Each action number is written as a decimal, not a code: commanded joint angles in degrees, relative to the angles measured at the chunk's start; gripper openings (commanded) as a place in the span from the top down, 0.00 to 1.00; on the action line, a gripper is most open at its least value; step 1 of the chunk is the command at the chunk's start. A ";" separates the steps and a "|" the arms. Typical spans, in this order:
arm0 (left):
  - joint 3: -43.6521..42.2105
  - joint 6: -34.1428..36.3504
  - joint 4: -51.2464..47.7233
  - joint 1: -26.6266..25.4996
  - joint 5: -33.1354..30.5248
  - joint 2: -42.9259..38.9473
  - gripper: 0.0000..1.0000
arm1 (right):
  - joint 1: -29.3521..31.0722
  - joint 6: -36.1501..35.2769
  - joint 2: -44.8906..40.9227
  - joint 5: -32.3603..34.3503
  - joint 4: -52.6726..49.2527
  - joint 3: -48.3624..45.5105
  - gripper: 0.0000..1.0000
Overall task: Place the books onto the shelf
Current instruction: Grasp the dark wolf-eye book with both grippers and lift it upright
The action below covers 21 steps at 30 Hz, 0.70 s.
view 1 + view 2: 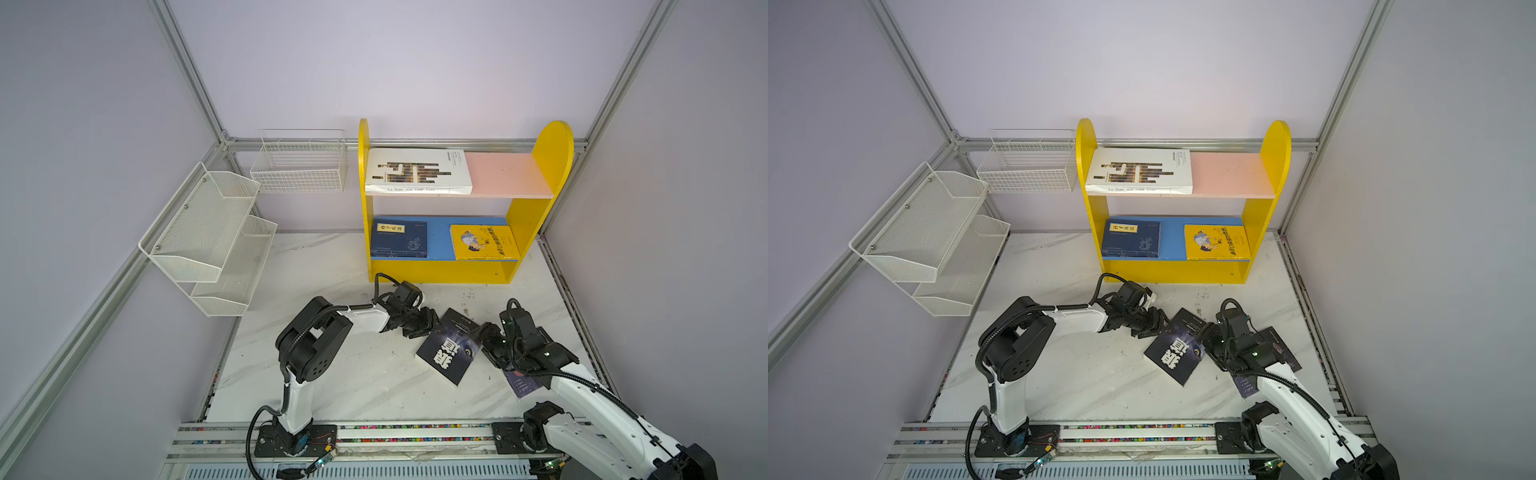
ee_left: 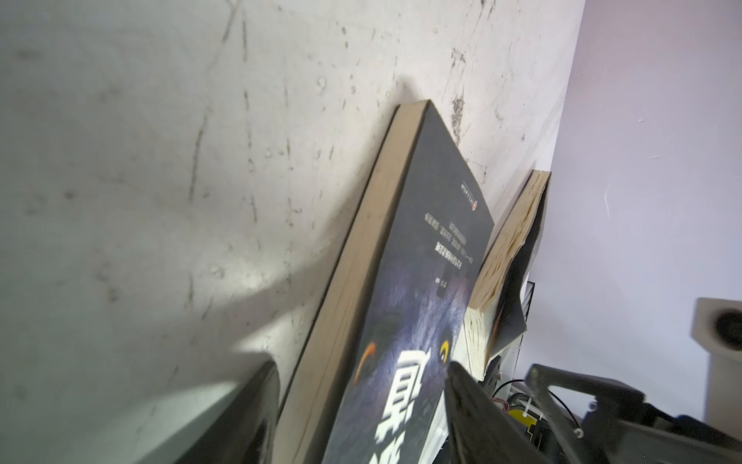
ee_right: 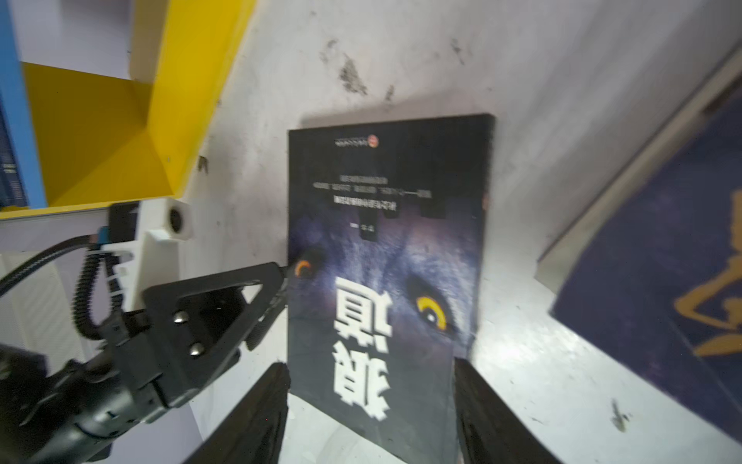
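2 left on tabletop (image 1: pixel 353 382): face bk (image 1: pixel 446 353) between left gripper (image 1: pixel 430 328), right gripper (image 1: pixel 484 338), both spread; purple bk (image 3: pixel 662 249) nr right edge. Rest on shelf (image 1: pixel 548 166).

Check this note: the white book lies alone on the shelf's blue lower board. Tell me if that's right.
Not right. In both top views the white book lies alone on the pink upper board of the shelf, not the blue lower board; the blue one holds the navy book and the yellow book.
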 commanded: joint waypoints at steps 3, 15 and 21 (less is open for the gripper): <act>-2.78 -0.30 -1.70 0.01 -1.95 -2.64 0.35 | 0.67 1.14 -0.12 -0.63 -1.68 -3.49 0.33; -1.74 1.00 -0.41 -0.54 2.61 -0.86 0.36 | 1.31 3.28 10.69 -3.81 17.74 -11.12 0.33; -1.11 -0.60 4.19 -1.03 6.75 1.15 0.36 | 1.77 5.63 5.29 -6.87 33.23 -10.72 0.34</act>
